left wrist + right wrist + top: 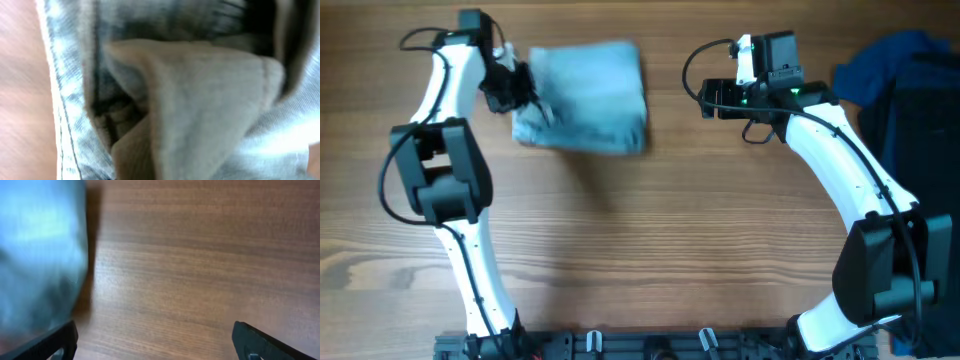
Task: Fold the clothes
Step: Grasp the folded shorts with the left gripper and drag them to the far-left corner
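The clothes [590,95], light blue faded denim shorts, lie folded into a compact rectangle at the table's back left. My left gripper [523,95] sits at their left edge, shut on a bunched bit of the denim. In the left wrist view the clothes [210,90] fill the frame, showing a stitched seam and a pale inner fold, and the fingers are hidden. My right gripper [708,100] hovers to the right of the shorts, apart from them. In its wrist view my right gripper [157,345] stands open over bare wood, with the clothes [35,255] blurred at the left.
A heap of dark blue garments [895,60] lies at the back right corner, behind the right arm. Bare wooden table [650,240] stretches across the middle and front. The arm bases stand along the front edge.
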`<state>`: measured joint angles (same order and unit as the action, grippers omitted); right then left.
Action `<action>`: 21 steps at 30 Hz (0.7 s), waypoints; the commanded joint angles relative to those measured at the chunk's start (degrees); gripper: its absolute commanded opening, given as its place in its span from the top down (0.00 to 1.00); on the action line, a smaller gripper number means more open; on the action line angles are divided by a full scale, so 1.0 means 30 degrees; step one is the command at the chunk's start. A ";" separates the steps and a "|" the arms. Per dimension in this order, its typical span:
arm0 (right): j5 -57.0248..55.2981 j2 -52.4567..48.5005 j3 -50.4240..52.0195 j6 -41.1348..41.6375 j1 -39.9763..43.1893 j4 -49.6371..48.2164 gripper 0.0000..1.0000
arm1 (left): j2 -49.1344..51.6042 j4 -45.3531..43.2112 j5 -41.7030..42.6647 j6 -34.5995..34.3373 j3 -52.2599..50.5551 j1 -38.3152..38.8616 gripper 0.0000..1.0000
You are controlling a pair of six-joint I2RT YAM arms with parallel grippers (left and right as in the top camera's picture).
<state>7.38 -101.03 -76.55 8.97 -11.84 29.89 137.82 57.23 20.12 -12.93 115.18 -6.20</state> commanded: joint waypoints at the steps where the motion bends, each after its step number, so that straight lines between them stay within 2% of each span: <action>1: -0.0335 -0.0328 0.0058 0.0058 -0.0029 -0.0175 0.00 | 0.0277 -0.2528 -0.0648 -0.5020 0.0007 -0.3082 0.96; 5: -0.0335 -0.0328 0.0058 0.0051 -0.0029 -0.0175 0.00 | 0.0277 -0.3861 -0.0634 -0.6011 0.0007 -0.6433 0.96; 9: -0.0335 -0.0328 0.0058 0.0051 -0.0029 -0.0175 0.00 | 0.0277 -0.3636 -0.0707 -0.6069 0.0000 -0.9340 0.96; 12: -0.0335 -0.0328 0.0058 0.0058 -0.0029 -0.0182 0.00 | 0.0277 -0.2936 -0.0481 -0.7089 0.0000 -1.0994 0.96; 15: -0.0335 -0.0328 0.0058 0.0051 -0.0029 -0.0182 0.00 | 0.0277 -0.2710 -0.0488 -0.7643 0.0000 -1.1409 0.96; 18: -0.0335 -0.0328 0.0058 0.0058 -0.0029 -0.0182 0.00 | 0.0277 -0.2346 -0.0495 -1.0542 0.0000 -1.1198 0.96; 21: -0.0335 -0.0328 0.0058 0.0058 -0.0029 -0.0182 0.00 | 0.0277 -0.2419 -0.0517 -1.2495 0.0000 -1.0761 0.96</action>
<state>7.38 -101.03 -76.53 8.97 -11.84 29.54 137.82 49.98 18.48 -40.93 115.18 -40.40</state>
